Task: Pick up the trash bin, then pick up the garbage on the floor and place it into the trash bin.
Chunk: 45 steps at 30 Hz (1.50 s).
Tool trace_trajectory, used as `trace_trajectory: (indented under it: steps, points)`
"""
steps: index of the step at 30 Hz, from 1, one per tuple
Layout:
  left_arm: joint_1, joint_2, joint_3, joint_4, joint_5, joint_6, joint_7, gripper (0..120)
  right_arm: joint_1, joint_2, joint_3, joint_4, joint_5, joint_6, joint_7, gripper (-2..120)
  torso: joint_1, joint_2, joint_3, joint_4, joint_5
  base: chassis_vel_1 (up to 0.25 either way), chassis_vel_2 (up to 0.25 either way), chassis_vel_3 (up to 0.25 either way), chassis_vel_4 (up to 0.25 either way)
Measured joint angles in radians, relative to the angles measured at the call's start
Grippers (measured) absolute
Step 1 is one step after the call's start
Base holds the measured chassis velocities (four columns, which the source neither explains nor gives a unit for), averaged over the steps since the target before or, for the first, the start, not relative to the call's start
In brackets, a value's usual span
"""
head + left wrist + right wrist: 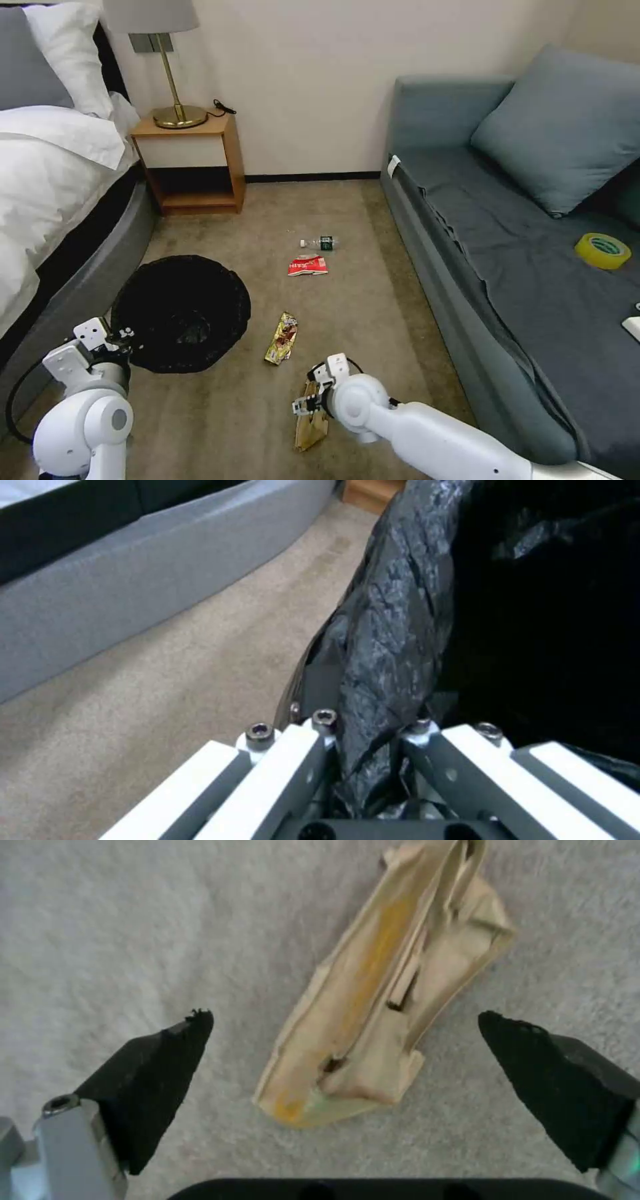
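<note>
Black-lined trash bin [180,313] beside the bed [53,173], rim clamped by left gripper [123,337] to carry it; right gripper [347,1040] spread wide above paper bag [387,990], ready to grab.

We see glossy, crinkled black plastic lining the bin [180,313], creased matt paper bag [387,985], shiny gold foil wrapper [281,339], clear plastic bottle [320,243], rough matt carpet [373,313], wooden nightstand [190,163], brass-look lamp [175,87], our 2 fingers' [153,1075] textured black pads
</note>
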<state>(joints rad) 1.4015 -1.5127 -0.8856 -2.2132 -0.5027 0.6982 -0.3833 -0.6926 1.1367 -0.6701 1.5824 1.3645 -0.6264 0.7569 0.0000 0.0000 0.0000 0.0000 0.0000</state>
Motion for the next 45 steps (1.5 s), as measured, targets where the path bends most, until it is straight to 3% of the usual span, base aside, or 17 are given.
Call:
trace_trajectory:
  steps: [11, 17, 28, 32, 37, 41, 45]
  points:
    - [0.000, 0.004, 0.000, -0.005, -0.002, 0.000, 0.000, 2, 0.005, 0.079, -0.045, -0.098, -0.063, 0.021, -0.036, 100, 0.000, 0.000, 0.000, 0.0000, -0.0001, 0.000, 0.000, 0.000, 0.000]
    - [0.001, 0.004, 0.002, -0.007, -0.002, -0.001, 0.000, 2, 0.004, 0.084, -0.055, -0.134, -0.097, 0.029, -0.048, 97, 0.000, 0.000, 0.000, 0.0001, 0.0000, 0.000, 0.000, 0.000, 0.000]
    - [-0.005, 0.010, 0.003, 0.003, -0.003, -0.006, 0.004, 2, -0.006, 0.061, -0.062, -0.166, -0.131, 0.040, -0.059, 72, 0.000, 0.000, 0.000, 0.0000, 0.0000, 0.000, 0.000, 0.000, 0.000]
    - [-0.006, 0.012, 0.002, 0.008, -0.003, -0.008, 0.006, 2, -0.011, 0.062, -0.062, -0.173, -0.147, 0.050, -0.071, 53, 0.000, 0.000, 0.000, -0.0001, 0.0000, 0.000, 0.000, 0.000, 0.000]
    - [-0.007, 0.012, 0.000, 0.014, -0.002, -0.011, 0.006, 2, -0.011, 0.058, -0.062, -0.173, -0.153, 0.056, -0.078, 40, 0.000, 0.000, 0.000, 0.0000, 0.0001, 0.000, 0.000, 0.000, 0.000]
    - [-0.010, 0.012, 0.001, 0.019, -0.001, -0.013, 0.006, 2, -0.012, 0.048, -0.060, -0.169, -0.161, 0.064, -0.083, 20, 0.000, 0.000, 0.000, 0.0000, 0.0001, 0.000, 0.000, 0.000, 0.000]
    - [-0.014, 0.011, 0.001, 0.022, -0.001, -0.015, 0.006, 2, -0.015, 0.041, -0.059, -0.168, -0.175, 0.074, -0.087, 9, 0.000, 0.000, 0.000, 0.0000, 0.0001, 0.000, 0.000, 0.000, 0.000]
